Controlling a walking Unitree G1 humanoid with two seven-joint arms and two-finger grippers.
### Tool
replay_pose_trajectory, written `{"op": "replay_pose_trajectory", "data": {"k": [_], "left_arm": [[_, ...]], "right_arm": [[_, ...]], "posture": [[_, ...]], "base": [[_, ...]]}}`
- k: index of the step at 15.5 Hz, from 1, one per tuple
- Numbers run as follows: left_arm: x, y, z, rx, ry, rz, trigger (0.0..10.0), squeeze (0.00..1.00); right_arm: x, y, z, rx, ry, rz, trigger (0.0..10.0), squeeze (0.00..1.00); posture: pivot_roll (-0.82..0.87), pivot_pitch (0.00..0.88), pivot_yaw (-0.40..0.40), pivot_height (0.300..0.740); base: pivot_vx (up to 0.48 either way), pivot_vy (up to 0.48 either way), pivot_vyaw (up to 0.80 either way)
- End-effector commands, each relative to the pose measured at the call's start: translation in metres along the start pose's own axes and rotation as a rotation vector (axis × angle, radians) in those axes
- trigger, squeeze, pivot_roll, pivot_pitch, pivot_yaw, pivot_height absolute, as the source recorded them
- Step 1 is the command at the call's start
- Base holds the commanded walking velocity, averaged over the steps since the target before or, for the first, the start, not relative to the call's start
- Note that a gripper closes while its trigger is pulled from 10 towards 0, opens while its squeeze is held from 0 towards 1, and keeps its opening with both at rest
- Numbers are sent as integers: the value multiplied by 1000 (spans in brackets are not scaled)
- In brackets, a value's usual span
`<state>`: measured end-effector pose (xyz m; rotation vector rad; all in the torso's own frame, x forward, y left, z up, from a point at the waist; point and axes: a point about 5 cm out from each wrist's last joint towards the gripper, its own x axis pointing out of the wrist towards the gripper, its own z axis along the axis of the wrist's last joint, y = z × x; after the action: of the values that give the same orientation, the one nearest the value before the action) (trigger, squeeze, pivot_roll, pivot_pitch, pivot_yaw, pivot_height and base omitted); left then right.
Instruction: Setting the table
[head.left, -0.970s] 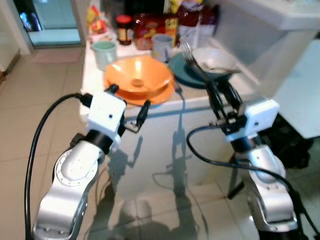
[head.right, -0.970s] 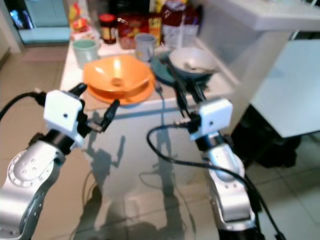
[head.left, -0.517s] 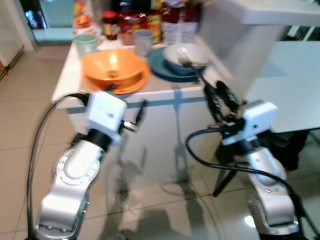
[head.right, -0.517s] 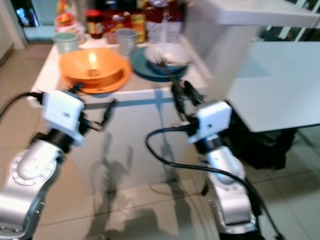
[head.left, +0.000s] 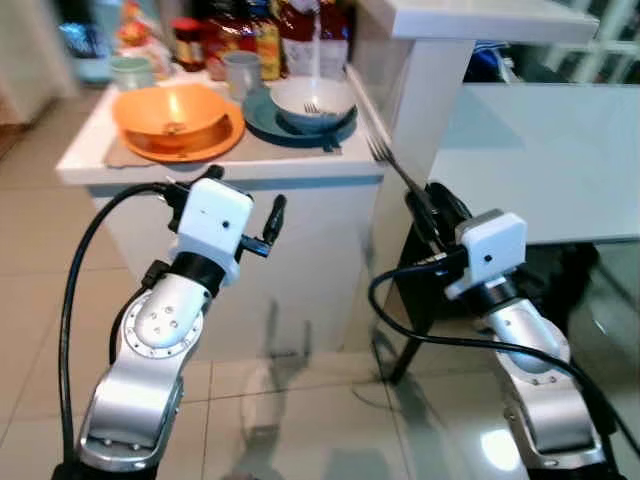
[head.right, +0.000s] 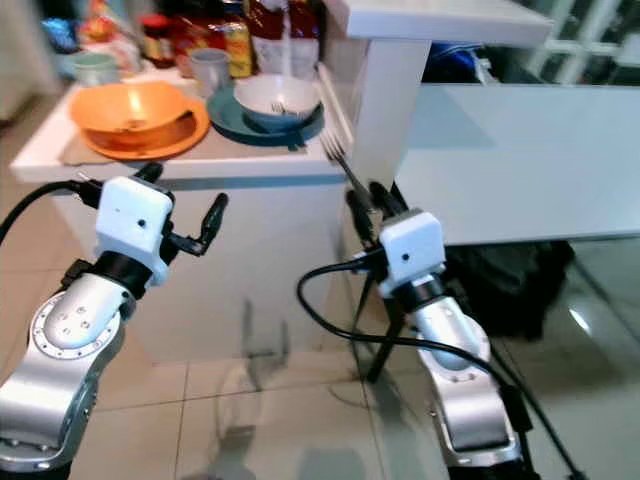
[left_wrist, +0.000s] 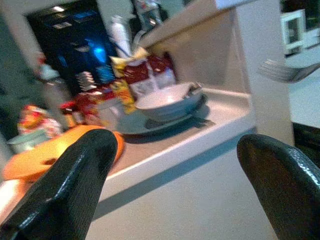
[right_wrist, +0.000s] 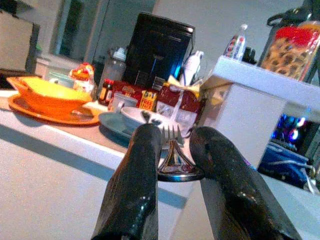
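Right gripper (head.right: 368, 213) clamped on a fork (head.right: 345, 167), tines up, held beside the white counter (head.left: 240, 170), clear of its edge. Left gripper (head.left: 240, 205) spread wide, holding nothing. On the counter: orange bowl (head.left: 170, 108), white bowl (head.left: 313, 100) on blue plate (head.left: 262, 112).

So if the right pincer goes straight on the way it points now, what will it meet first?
Probably the white bowl on the counter: the fork held in the right pincer points at it. Depth is unclear, so it might pass alongside instead.
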<state>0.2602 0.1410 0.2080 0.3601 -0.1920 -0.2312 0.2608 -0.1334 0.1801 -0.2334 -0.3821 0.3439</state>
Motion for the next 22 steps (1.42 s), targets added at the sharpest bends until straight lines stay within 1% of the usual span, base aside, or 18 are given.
{"op": "replay_pose_trajectory", "data": {"k": [1, 2, 3, 11, 14, 16, 18, 22], "left_arm": [[1, 6, -2, 18, 9, 30, 10000, 0], [1, 6, -2, 20, 10, 32, 10000, 0], [3, 6, -2, 21, 6, 37, 10000, 0], [5, 7, -3, 29, 9, 49, 10000, 0], [7, 8, -4, 36, 14, 54, 10000, 0], [6, 8, -5, 33, 13, 51, 10000, 0], [7, 8, -5, 32, 11, 47, 10000, 0], [8, 6, -4, 30, 6, 41, 10000, 0]], "right_arm": [[4, 1, 4, -14, -12, -1, 10000, 0], [4, 1, 4, -17, -7, -2, 10000, 0], [5, -3, 0, -28, 18, -17, 10000, 0], [8, -16, -1, -54, 20, -79, 10000, 0], [11, -24, -5, -27, 37, -129, 10000, 0], [8, -27, -6, 63, 34, -166, 10000, 0], [3, -27, -10, 68, 57, -163, 10000, 0], [-4, -35, -15, 108, 86, -210, 10000, 0]], "posture": [[86, 0, -18, 740], [86, 0, -18, 740], [81, 0, -16, 740], [81, 1, -15, 740], [78, 5, -8, 740], [76, 6, -8, 740], [74, 6, -5, 740], [69, 6, -2, 740]], "base": [[0, -480, 800], [0, -480, 800], [0, -480, 800], [0, -480, 800], [0, -480, 800], [0, -480, 0], [0, -480, 0], [0, -480, 0]]}}
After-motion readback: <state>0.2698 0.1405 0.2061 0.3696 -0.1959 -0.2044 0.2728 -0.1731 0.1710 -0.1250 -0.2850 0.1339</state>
